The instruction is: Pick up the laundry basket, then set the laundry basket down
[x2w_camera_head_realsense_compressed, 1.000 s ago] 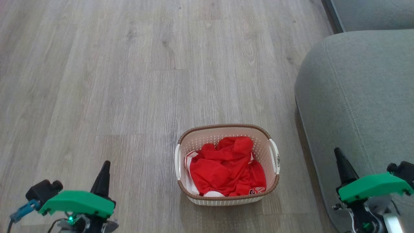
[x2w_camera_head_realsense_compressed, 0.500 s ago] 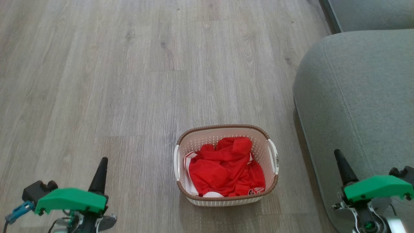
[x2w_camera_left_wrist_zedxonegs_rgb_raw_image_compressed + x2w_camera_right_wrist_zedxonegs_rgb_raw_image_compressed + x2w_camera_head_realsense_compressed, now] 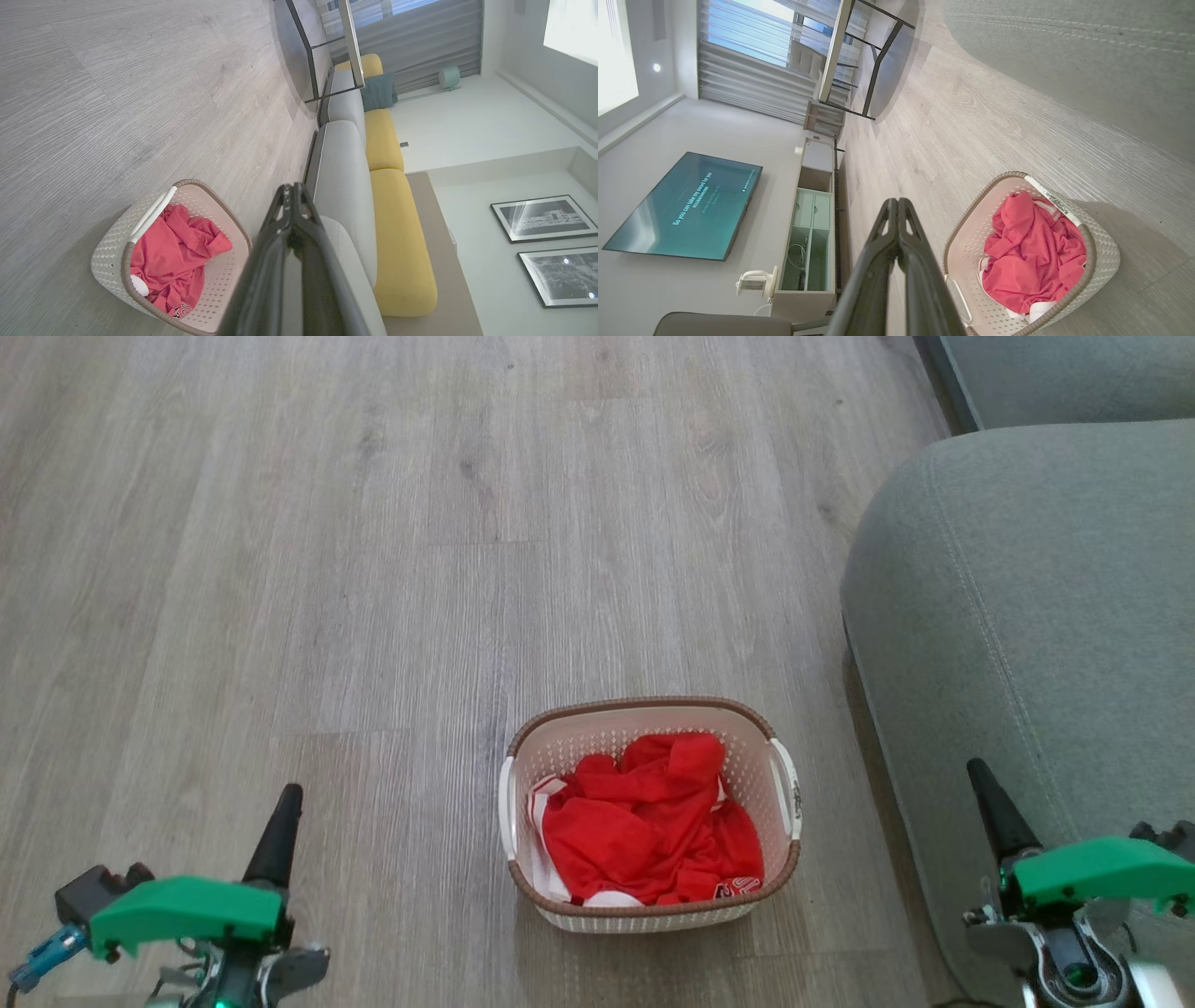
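The laundry basket (image 3: 653, 917) sits on the wood-look floor (image 3: 373, 569) just beside the grey sofa (image 3: 1027, 616), between the two grippers and apart from both. It is a small cream tub with rounded corners, walls pierced with tiny holes, a brown woven-look rim and a white handle (image 3: 786, 789) on each side. A crumpled red garment (image 3: 644, 831) with white trim lies inside. The left gripper (image 3: 280, 821) and the right gripper (image 3: 990, 803) each have their fingers pressed together, empty.
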`<state>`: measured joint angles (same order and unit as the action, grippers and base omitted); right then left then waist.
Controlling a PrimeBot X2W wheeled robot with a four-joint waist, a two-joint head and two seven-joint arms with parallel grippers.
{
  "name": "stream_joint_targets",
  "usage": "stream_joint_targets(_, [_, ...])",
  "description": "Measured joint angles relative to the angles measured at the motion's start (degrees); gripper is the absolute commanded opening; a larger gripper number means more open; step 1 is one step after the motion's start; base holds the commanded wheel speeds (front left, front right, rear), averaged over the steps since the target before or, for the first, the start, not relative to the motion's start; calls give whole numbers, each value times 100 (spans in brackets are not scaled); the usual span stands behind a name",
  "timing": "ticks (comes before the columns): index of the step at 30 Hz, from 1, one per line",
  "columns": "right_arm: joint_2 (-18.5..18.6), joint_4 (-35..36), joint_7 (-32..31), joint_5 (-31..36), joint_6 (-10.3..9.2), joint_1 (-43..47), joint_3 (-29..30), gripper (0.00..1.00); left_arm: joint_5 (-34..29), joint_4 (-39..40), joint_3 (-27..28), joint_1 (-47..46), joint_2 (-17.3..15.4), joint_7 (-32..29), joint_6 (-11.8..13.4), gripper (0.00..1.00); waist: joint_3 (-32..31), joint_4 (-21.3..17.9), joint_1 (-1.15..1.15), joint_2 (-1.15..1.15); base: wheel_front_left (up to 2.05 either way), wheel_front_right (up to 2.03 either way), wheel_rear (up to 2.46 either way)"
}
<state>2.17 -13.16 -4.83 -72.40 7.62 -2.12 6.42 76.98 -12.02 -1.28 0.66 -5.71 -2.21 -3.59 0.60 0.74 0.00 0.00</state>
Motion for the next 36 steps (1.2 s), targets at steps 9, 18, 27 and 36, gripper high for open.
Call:
stream_joint_targets(9, [0, -79, -35, -541, -1, -5, 46, 0, 460, -82, 74, -121, 59, -76, -101, 0, -12, -21, 0, 0, 0, 0, 0])
stream_joint_targets(18, [0, -163, -69, -1146, -1, -8, 75, 0, 972, -197, 221, -216, 113, -177, -198, 0, -26, -46, 0, 0, 0, 0, 0])
stream_joint_targets(27, [1, -252, -115, -1768, -4, -90, 96, 0, 1464, -336, 386, -319, 189, -240, -304, 0, -39, -70, 0, 0, 0, 0, 0])
stream_joint_targets(36, [1, -265, -123, -1944, -5, -126, 104, 0, 1629, -365, 410, -361, 230, -283, -352, 0, -42, -75, 0, 0, 0, 0, 0])
